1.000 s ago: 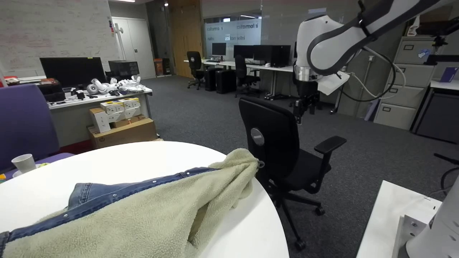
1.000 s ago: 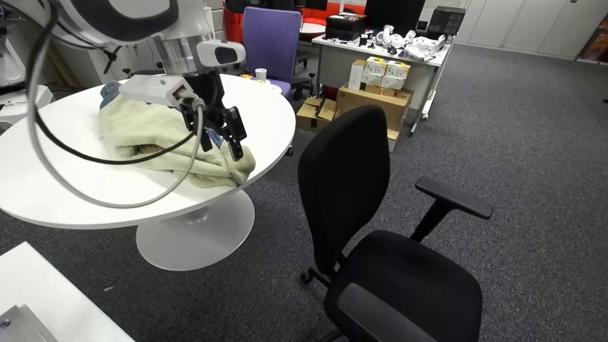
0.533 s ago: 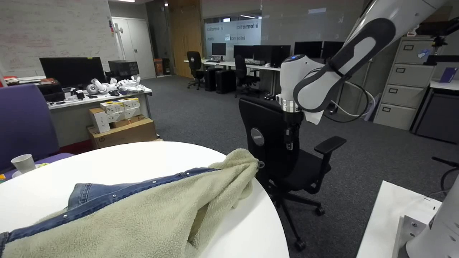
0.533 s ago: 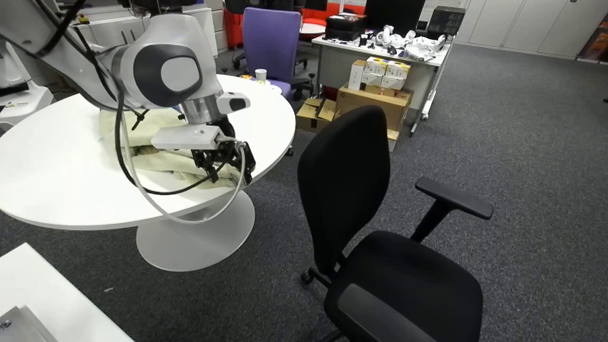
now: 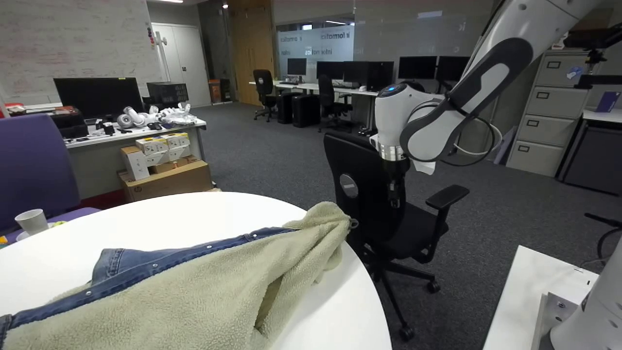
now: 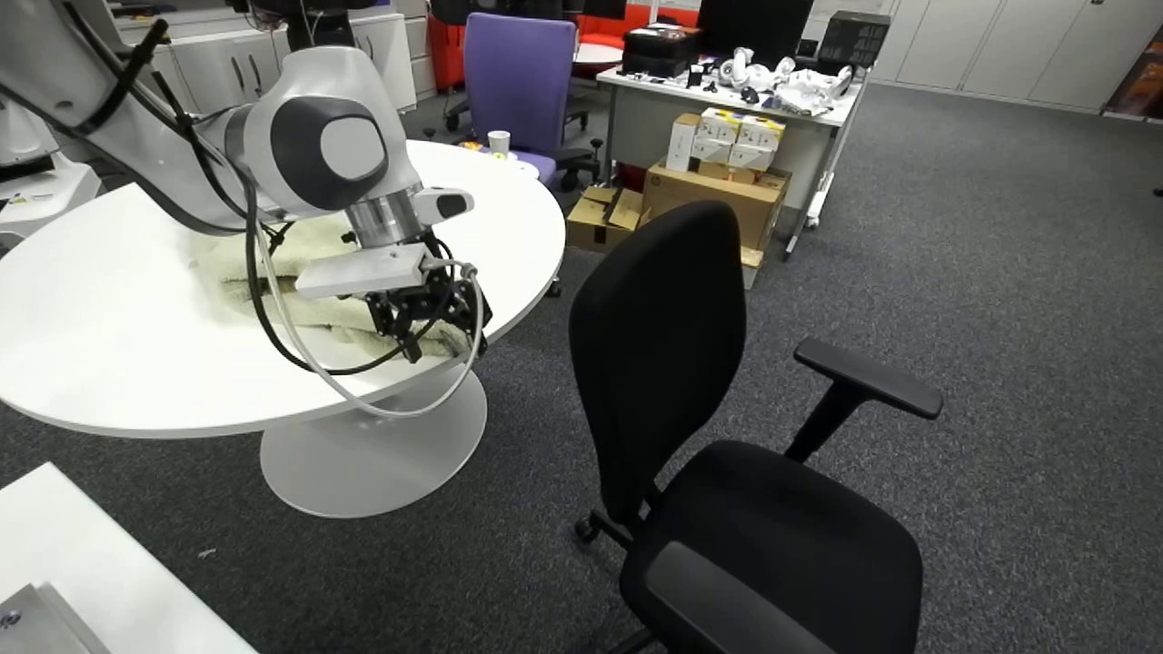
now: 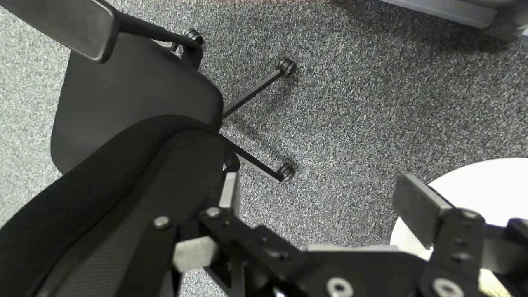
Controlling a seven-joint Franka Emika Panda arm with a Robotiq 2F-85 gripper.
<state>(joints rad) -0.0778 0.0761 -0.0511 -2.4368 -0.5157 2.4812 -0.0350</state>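
Note:
My gripper is open and empty, pointing down; it shows in both exterior views (image 5: 394, 200) (image 6: 447, 347) and in the wrist view (image 7: 321, 194). Between its fingers the wrist view shows grey carpet and part of the black chair's base. A blue denim jacket with cream fleece lining (image 5: 194, 287) lies spread on the round white table (image 5: 218, 214). One end of it bunches at the table edge nearest the gripper. In an exterior view the arm hides much of the jacket (image 6: 318, 238). The gripper is apart from the jacket, between the table edge (image 7: 491, 185) and the black chair (image 7: 136, 95).
The black chair's tall backrest (image 5: 371, 170) (image 6: 663, 345) stands close by the gripper. A purple chair (image 5: 29, 165) with a white cup (image 5: 33, 221) is at the table's far side. A white stand (image 5: 529, 282) bears the arm's base. Loose cables (image 6: 273, 318) hang from the arm.
The gripper has come down, mostly in the first half second, and moved closer to the jacket's bunched end and the chair's backrest. It stays open. Jacket and chairs have not moved.

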